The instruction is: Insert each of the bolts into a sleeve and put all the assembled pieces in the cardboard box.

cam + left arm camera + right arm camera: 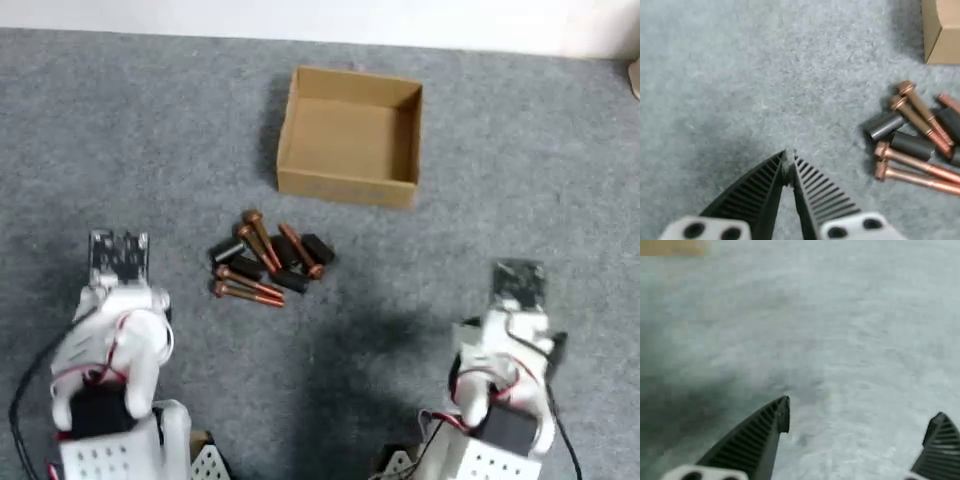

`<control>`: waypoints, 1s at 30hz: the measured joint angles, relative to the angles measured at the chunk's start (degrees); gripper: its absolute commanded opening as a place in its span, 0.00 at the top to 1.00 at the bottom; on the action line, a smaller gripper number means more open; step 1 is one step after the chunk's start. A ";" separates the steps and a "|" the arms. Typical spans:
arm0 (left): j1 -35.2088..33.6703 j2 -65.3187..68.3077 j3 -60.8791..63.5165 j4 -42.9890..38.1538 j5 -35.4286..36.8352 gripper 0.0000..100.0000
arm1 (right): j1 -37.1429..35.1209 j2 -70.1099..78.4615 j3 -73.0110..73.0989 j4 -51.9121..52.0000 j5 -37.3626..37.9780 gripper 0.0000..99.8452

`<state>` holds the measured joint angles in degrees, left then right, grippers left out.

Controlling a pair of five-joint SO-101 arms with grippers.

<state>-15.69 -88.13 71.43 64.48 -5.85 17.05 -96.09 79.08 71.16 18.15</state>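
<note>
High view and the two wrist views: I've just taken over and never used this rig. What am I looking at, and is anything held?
Two small robot arms sit side by side. The high view looks down from above; each wrist view comes from a camera on one arm. On the grey mat lie copper bolts mixed with dark sleeves, near an empty cardboard box. The left fingers are shut on nothing; the right fingers are spread wide. Nothing is held.

We note copper bolts [245, 292] and black sleeves [317, 247] lying flat, jumbled in one pile, unassembled; open cardboard box [345, 186] stands near, apart
</note>
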 measured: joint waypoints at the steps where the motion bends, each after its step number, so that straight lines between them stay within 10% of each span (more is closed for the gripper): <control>1: 0.35 4.57 -2.37 -0.88 1.41 0.99 | -2.81 3.52 -1.67 0.00 0.00 0.61; 14: 7.30 69.36 -33.05 -11.25 17.93 0.99 | -36.40 63.74 -27.96 -16.53 -12.13 0.61; 30: 7.30 80.88 -34.55 -15.12 18.64 0.99 | -50.99 98.37 -55.47 -22.42 -16.70 0.61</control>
<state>-8.40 -7.25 36.88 49.36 12.79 -33.93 2.29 23.60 48.75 1.45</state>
